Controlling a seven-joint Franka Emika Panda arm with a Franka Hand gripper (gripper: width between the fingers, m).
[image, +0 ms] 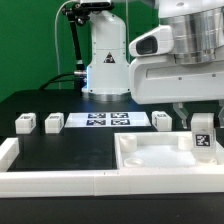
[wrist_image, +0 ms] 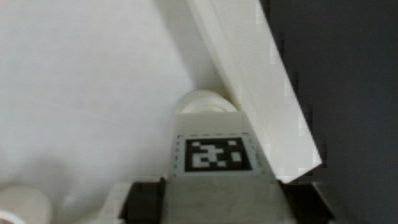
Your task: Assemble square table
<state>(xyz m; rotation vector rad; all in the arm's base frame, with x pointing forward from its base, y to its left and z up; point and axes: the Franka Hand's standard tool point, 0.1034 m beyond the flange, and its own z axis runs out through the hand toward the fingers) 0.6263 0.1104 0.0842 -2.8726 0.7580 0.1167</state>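
Gripping one leg (image: pixel 203 137) in jaws, one tabletop (image: pixel 150 158), three loose legs (image: pixel 23 123) (image: pixel 52 123) (image: pixel 161 120)

Base column (image: pixel 105 55): white, rounded moulded shell; dark marking on the front; pale blue glow at the foot.
Camera: black, on a separate stand by the top of the white column.
Cable (image: pixel 73 45): thin, white, running alongside the column.
Wrist housing (image: pixel 180 45): grey over white, smooth; one dark oval recess on the side.
End effector (image: pixel 203 128): pale grey body; finger pads (wrist_image: pixel 150 203) dark grey, flat-faced.
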